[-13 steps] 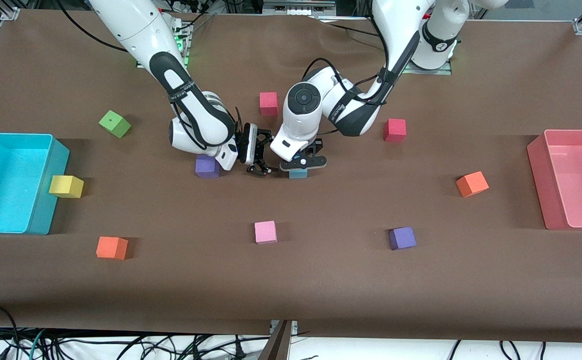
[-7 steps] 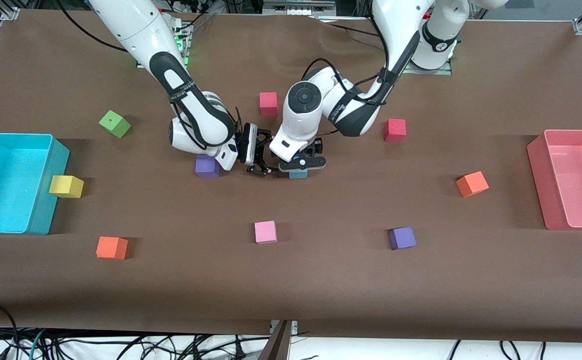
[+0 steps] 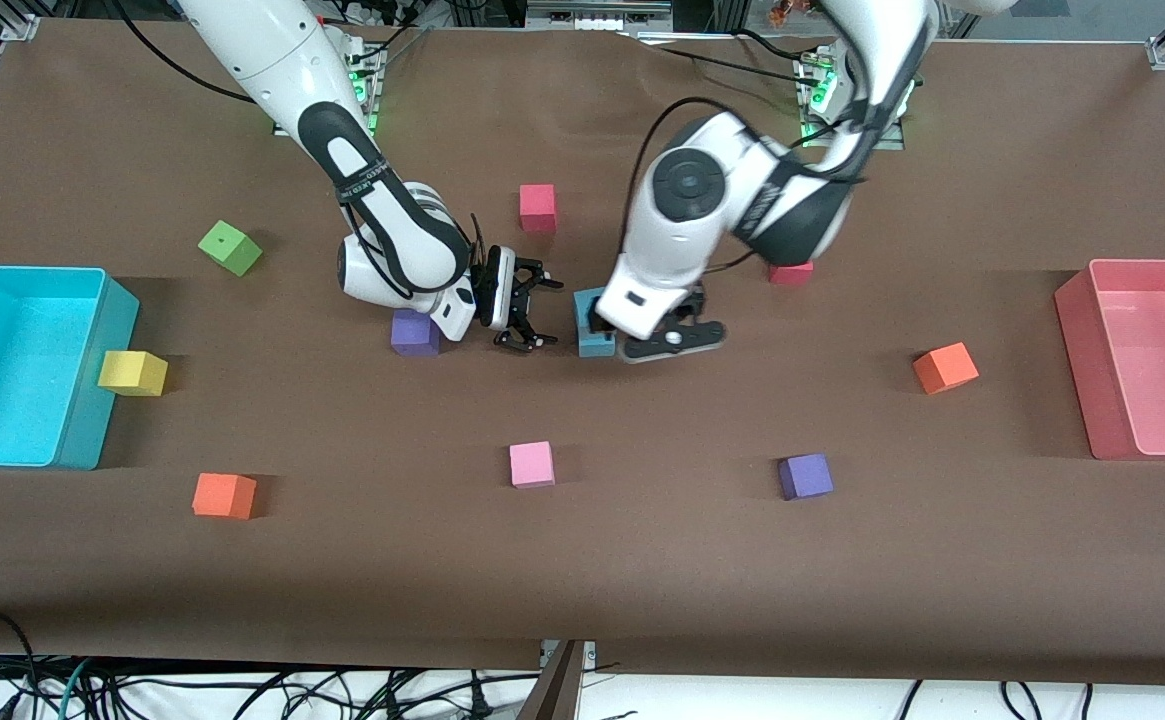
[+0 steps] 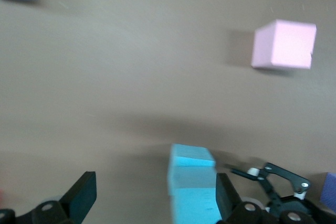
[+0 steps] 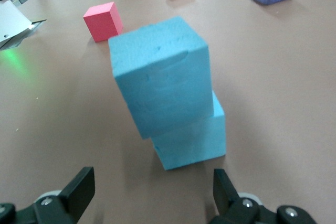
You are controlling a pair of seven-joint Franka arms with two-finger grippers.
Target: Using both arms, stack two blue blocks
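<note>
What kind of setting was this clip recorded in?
Most likely a robotics lab test bench. Two arms stand at a brown-covered table framed by metal rails, loose cables trail along its edge, and coloured foam cubes such as the pink cube lie between a cyan bin and a pink bin.

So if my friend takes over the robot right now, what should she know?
Left gripper: open, holding nothing, well above the table near the stack.
Right gripper: open, holding nothing, low beside the stack, toward the right arm's end.
The two light sky-blue foam cubes are stacked mid-table: upper cube sits on lower cube, twisted and overhanging it.
Done: stacking, both blocks released.
Left: pull both arms clear without nudging the stack.
</note>
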